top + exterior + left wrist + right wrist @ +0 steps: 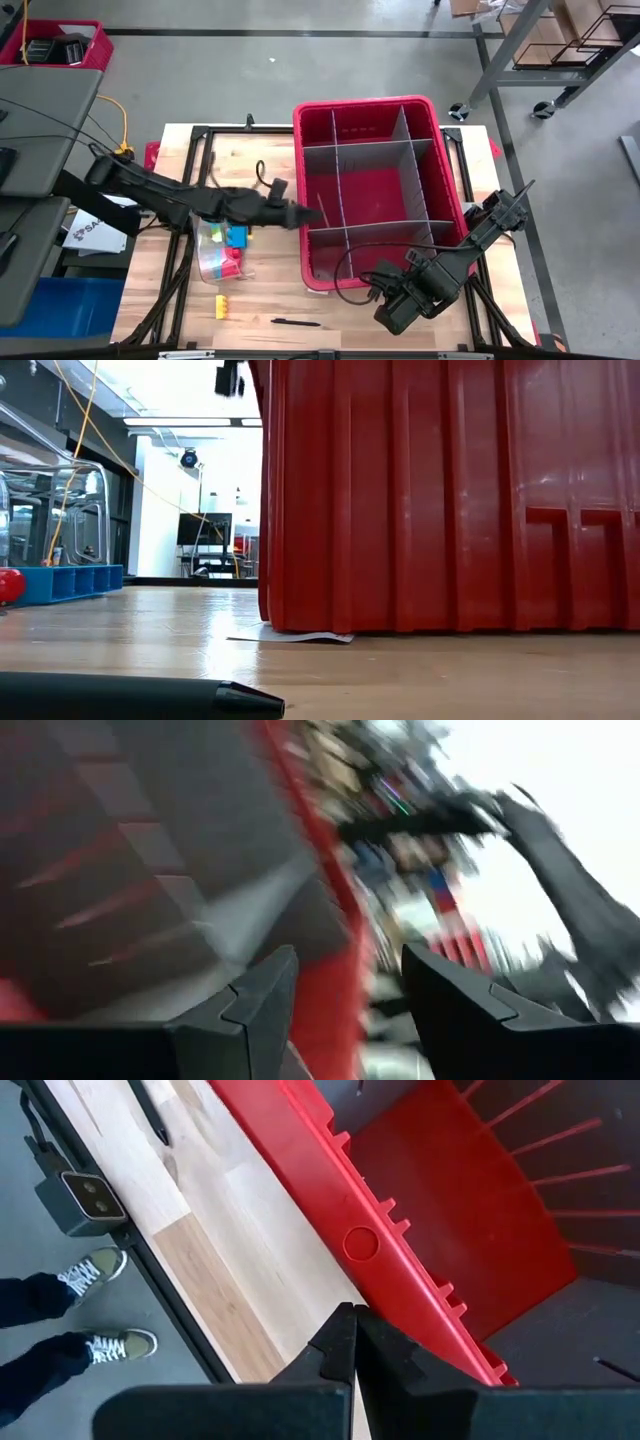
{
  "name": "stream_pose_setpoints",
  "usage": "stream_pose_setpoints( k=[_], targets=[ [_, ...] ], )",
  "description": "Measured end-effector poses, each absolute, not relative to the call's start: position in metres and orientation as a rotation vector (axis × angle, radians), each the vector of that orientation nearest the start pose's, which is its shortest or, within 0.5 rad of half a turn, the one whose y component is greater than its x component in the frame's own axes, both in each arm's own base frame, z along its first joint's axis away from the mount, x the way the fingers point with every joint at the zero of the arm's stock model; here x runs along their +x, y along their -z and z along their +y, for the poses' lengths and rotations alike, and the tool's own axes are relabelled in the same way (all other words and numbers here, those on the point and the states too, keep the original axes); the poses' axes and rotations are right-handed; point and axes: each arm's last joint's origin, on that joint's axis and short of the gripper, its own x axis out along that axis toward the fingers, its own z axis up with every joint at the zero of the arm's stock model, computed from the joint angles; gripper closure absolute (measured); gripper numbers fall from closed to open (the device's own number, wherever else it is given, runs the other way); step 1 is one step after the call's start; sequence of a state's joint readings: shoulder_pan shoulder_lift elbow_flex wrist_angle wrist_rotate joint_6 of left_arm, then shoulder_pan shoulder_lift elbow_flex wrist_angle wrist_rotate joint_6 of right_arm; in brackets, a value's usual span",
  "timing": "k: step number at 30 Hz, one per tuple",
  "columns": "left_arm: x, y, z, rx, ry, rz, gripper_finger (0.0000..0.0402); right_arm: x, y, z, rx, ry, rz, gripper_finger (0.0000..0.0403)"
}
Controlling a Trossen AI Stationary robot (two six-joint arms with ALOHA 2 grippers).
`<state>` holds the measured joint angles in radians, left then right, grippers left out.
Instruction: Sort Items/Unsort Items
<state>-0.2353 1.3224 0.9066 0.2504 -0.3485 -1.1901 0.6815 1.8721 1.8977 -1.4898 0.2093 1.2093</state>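
Apparently empty, left gripper (pixel 300 214) (fingers parted) overhangs bin (pixel 300 150) wall.

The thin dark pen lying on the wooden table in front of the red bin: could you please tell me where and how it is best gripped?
Grip the thin dark pen around the middle of its shaft, coming straight down from above. It lies flat and alone on the bare wooden table, running parallel to the table's front edge, so fingers should probably close across its narrow width, one on each long side. The small yellow block sits well clear of it.

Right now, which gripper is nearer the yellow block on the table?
Left. The left gripper hangs at the red bin's left wall, behind and to the right of the yellow block; the right gripper waits beyond the bin's front edge.
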Motion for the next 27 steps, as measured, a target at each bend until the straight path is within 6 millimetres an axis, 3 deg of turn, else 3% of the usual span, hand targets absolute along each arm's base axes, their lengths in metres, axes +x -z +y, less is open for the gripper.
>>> stream_pose_setpoints(
  k=[3, 6, 11, 14, 18, 27],
  targets=[
    [0.272, -0.321, -0.069, -0.981, 0.002, 0.107, 0.0227, 0.277, -0.326, 0.217, 0.365, 0.422, 1.302, 0.0402],
    [0.244, -0.329, -0.084, -0.812, 0.085, 0.219, 0.0240, 0.277, -0.331, 0.216, 0.344, 0.396, 1.311, 0.0402],
    [0.193, -0.302, -0.124, -0.541, 0.154, 0.636, 0.0271, 0.275, -0.344, 0.210, 0.338, 0.406, 1.309, 0.0402],
    [0.177, -0.284, -0.154, -0.382, 0.253, 0.780, 0.0282, 0.277, -0.351, 0.204, 0.350, 0.421, 1.297, 0.0402],
    [0.175, -0.270, -0.190, -0.142, 0.425, 0.837, 0.0274, 0.283, -0.358, 0.197, 0.430, 0.447, 1.271, 0.0402],
    [0.219, -0.273, -0.231, 0.132, 0.534, 0.813, 0.0199, 0.289, -0.362, 0.190, 0.500, 0.476, 1.256, 0.0402]
  ],
)
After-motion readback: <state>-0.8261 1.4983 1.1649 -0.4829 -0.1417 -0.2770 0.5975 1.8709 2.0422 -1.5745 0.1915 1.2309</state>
